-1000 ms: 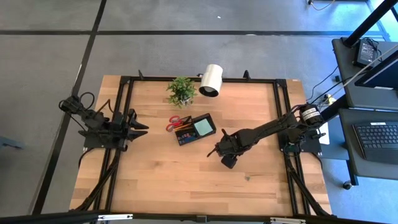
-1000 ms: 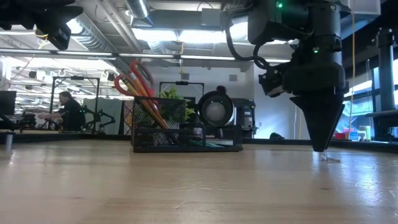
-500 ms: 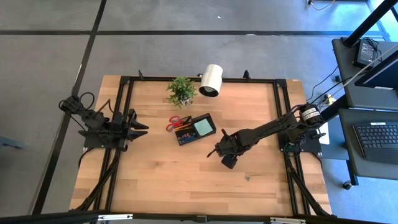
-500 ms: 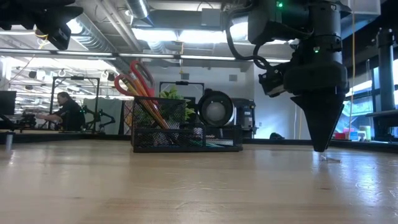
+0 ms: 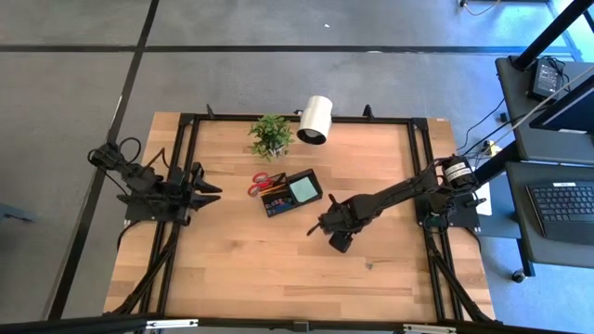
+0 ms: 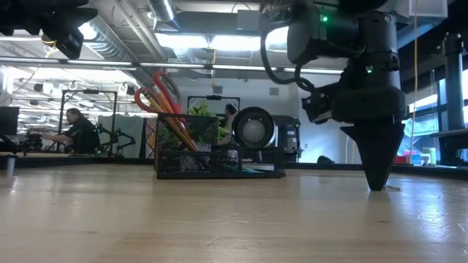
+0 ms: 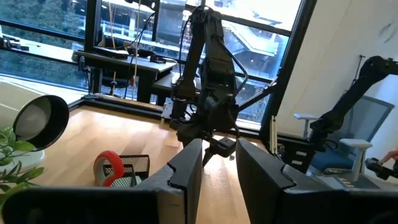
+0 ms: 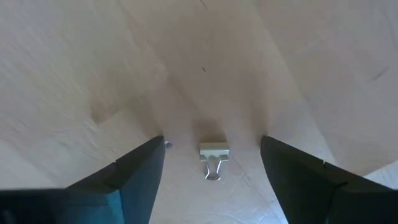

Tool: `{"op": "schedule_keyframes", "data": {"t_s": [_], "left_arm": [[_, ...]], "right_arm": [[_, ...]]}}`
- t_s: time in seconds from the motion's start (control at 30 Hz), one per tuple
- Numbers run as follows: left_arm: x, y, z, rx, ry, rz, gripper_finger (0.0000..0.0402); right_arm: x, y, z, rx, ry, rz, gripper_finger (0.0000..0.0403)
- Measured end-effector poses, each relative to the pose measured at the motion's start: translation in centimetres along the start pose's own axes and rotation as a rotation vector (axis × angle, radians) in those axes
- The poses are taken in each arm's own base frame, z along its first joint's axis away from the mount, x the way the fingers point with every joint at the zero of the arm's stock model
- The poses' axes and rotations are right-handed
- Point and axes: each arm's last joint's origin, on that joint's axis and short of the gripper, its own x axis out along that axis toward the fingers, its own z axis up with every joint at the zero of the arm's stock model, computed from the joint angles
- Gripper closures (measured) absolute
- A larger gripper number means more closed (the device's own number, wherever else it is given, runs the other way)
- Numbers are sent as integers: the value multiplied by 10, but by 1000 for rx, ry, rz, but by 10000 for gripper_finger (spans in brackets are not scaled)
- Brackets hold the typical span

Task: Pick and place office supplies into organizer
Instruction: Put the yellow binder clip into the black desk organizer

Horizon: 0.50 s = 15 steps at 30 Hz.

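Note:
A tiny metal clip [image 8: 212, 158] lies flat on the wooden table. My right gripper [image 8: 212, 142] points straight down over it, open, one finger on each side of the clip and apart from it. In the low view its fingertips [image 6: 376, 183] are close to the tabletop. The black mesh organizer [image 5: 292, 193] stands mid-table. It holds the red-handled scissors [image 5: 260, 183], which stick out at a slant, and the teal note pad [image 5: 303, 191]. My left gripper [image 5: 215, 193] waits at the table's left, level and open by a narrow gap, holding nothing.
A green potted plant [image 5: 270, 135] and a white cylindrical lamp [image 5: 316, 120] stand at the far edge behind the organizer. A black metal frame [image 5: 418, 167] runs round the tabletop. A small speck [image 5: 369, 266] lies on the wood toward the near right.
My right gripper has sunk a little toward the table over the clip. It has stayed open and pointing down.

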Motion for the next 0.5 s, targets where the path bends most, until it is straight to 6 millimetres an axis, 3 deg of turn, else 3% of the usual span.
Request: {"op": "schedule_keyframes", "data": {"t_s": [0.2, 0.5], "left_arm": [[0, 0, 0, 0, 0, 0, 311], [0, 0, 0, 0, 0, 0, 311]], "right_arm": [[2, 1, 0, 2, 29, 12, 145], [3, 1, -1, -1, 43, 15, 210]]}}
